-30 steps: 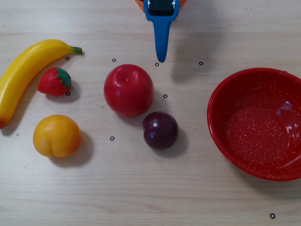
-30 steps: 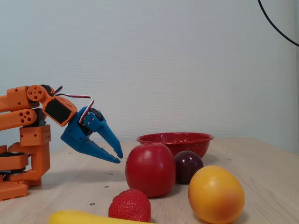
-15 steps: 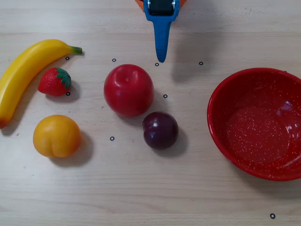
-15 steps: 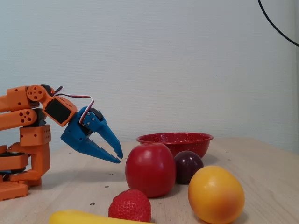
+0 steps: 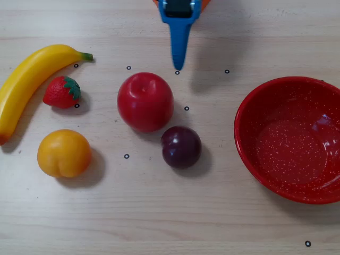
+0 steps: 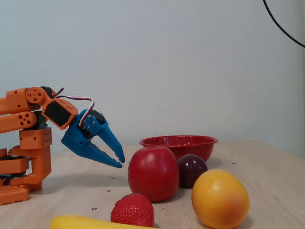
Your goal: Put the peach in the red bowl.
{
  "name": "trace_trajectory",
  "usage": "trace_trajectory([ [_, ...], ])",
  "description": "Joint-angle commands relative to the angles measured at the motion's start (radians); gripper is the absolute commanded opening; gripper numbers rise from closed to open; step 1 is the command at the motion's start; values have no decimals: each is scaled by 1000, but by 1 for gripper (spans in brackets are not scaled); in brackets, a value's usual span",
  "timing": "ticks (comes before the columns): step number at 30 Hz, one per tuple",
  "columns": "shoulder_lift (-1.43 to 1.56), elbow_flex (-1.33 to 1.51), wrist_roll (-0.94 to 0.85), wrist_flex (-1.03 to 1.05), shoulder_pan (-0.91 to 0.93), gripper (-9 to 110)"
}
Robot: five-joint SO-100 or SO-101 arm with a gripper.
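1. The peach (image 5: 64,153) lies at about 8 o'clock in the overhead view, on the bare wooden table (image 5: 170,223), with nothing touching it. The red bowl (image 5: 291,139) sits at 3 o'clock, empty and well apart from the peach.
2. Between the two lie a red apple (image 5: 145,101) and a dark purple plum (image 5: 181,146), just beside each other near the centre. A strawberry (image 5: 62,92) and a banana (image 5: 33,79) lie at 10 o'clock, above the peach. The spread looks like a sorting test: the arm must pick the yellow-orange fruit out of several.
3. The gripper (image 5: 177,66) enters the overhead view at 12 o'clock, its blue fingers pointing toward the centre. It holds nothing and stays far from the peach, so my judgement is that the reach has barely begun.
4. From above the fingers overlap into one narrow blue blade, so that view alone cannot say how the jaws stand. The fixed view settles it: the gripper (image 6: 120,161) shows two fingers parted with a clear gap, hanging above the table at 9 o'clock and tilted down.
5. The fixed view also shows height: the gripper clears the tabletop and the apple (image 6: 153,173). The overhead view gives the layout instead. In the fixed view the peach (image 6: 220,199) is near the camera at 5 o'clock and the bowl (image 6: 178,145) is farthest.
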Motion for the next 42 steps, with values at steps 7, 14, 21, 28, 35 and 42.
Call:
trace_trajectory([
  [7,-155,-107,20,-67,-12,0],
  [14,-400,-495,86,87,-110,0],
  [21,-641,-927,184,344,-195,0],
  [28,-923,-1327,267,540,-261,0],
  [35,-1264,-1775,288,716,-339,0],
  [42,-1684,-2352,322,928,-403,6],
])
